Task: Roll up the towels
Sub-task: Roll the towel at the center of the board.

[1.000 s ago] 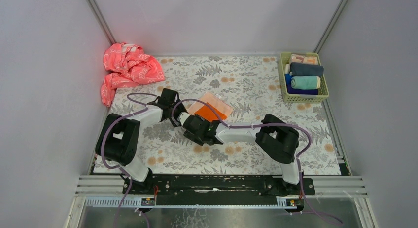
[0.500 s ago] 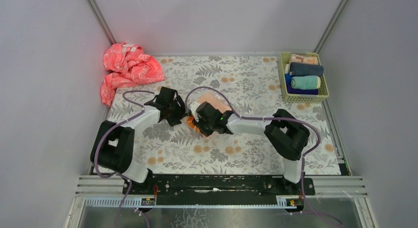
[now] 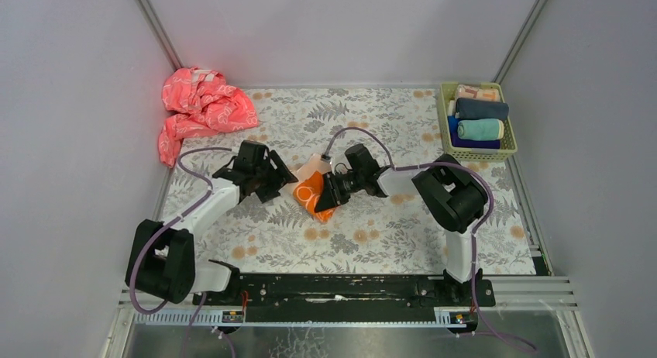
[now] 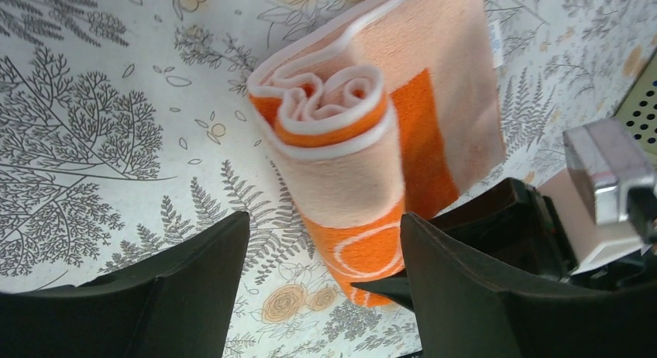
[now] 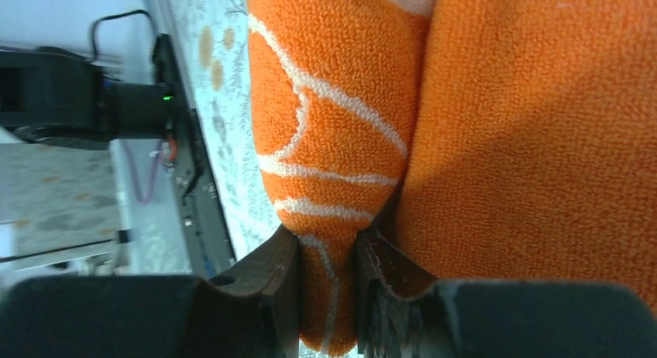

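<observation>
The orange and pale peach towel (image 3: 311, 191) lies partly rolled in the middle of the flowered table, with a flat tail running toward the back. In the left wrist view its rolled end (image 4: 333, 118) shows a spiral of peach and orange layers. My right gripper (image 3: 325, 197) is shut on the orange end of the roll (image 5: 325, 125), both jaws pinching the cloth (image 5: 327, 249). My left gripper (image 3: 279, 184) stands open at the roll's left end, its jaws (image 4: 324, 218) wide on either side and clear of the cloth. A mint-teal towel (image 3: 480, 129) lies rolled in the basket.
A yellow-green basket (image 3: 474, 154) at the back right holds several rolled towels. A crumpled pink-red cloth (image 3: 201, 106) lies at the back left corner against the wall. Grey walls close in the table on three sides.
The flat orange towel has been rolled up toward the front. My right gripper swung round to the roll's right end and closed on it. My left gripper opened and lifted.
</observation>
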Controlling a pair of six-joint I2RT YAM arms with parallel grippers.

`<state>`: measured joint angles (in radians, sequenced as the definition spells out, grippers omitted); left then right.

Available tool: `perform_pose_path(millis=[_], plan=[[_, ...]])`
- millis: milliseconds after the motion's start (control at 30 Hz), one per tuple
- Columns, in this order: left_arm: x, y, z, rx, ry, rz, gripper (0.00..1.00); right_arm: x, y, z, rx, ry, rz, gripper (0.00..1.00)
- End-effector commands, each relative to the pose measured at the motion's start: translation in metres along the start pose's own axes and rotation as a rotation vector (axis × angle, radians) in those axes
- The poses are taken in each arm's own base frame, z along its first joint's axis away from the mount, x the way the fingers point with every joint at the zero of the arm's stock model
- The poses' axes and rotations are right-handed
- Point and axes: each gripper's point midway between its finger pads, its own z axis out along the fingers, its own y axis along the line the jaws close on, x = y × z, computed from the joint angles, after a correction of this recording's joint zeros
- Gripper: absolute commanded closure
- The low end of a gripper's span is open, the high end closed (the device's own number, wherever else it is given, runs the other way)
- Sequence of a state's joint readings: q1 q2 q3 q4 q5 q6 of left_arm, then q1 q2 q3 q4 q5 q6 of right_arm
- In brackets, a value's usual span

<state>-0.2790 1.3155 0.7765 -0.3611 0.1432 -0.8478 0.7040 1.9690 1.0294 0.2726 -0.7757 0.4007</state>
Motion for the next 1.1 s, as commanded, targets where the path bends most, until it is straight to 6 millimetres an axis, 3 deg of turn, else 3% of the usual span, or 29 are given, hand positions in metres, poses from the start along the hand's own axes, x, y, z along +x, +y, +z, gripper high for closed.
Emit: perform_pose_path(millis=[0, 233, 533, 767, 967, 1067], plan=[[0.011, 0.006, 0.009, -0.002, 0.05, -0.032, 0.3, 0.035, 0.0, -0.001, -0.14, 0.11, 0.244, 0.93], [0.008, -0.003, 0.027, 0.015, 0.079, -0.038, 0.31, 0.047, -0.023, 0.009, -0.109, 0.18, 0.302, 0.92], [-0.001, -0.02, 0.019, 0.063, 0.038, -0.041, 0.3, 0.049, -0.032, 0.015, -0.1, 0.203, 0.325, 0.93], [0.0, 0.0, 0.04, -0.027, 0.035, -0.029, 0.33, 0.051, -0.034, 0.015, -0.086, 0.209, 0.33, 0.93], [0.007, 0.025, 0.056, -0.126, 0.066, 0.005, 0.49, 0.043, -0.033, 0.006, -0.024, 0.191, 0.283, 0.89], [0.011, 0.036, 0.058, -0.166, 0.079, 0.022, 0.57, 0.035, -0.034, -0.001, 0.042, 0.169, 0.244, 0.82]])
